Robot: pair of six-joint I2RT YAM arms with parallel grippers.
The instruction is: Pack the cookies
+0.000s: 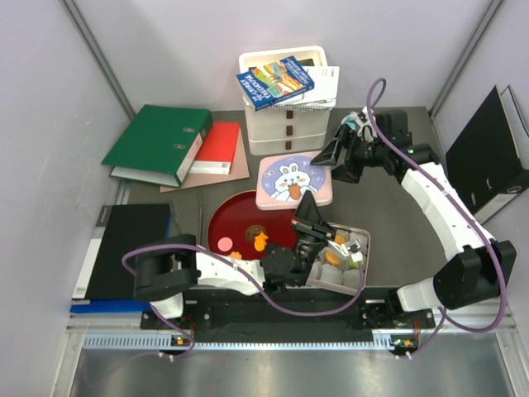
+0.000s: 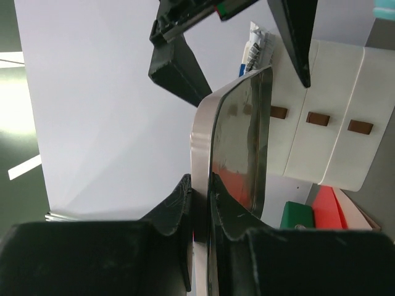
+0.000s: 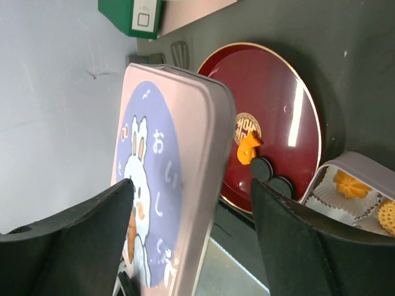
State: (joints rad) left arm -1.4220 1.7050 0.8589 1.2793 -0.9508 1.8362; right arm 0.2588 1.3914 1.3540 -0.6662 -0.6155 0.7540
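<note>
L gripper (image 2: 201, 200) pinches bunny tin lid (image 1: 295, 180) by its rim. R gripper (image 3: 192, 185) is spread astride it, no contact I can see. Cookies (image 1: 260, 241) are split btwn red plate (image 1: 227, 219) and tin base (image 1: 367, 246). My worry: the thin rim grip twists during handover and the lid drops onto the cookies.

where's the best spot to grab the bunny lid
Its right-hand rim, coming from the right, a finger on each face. The pink bunny lid is broad and flat, so only its thin edge fits; the right gripper is open there.
</note>
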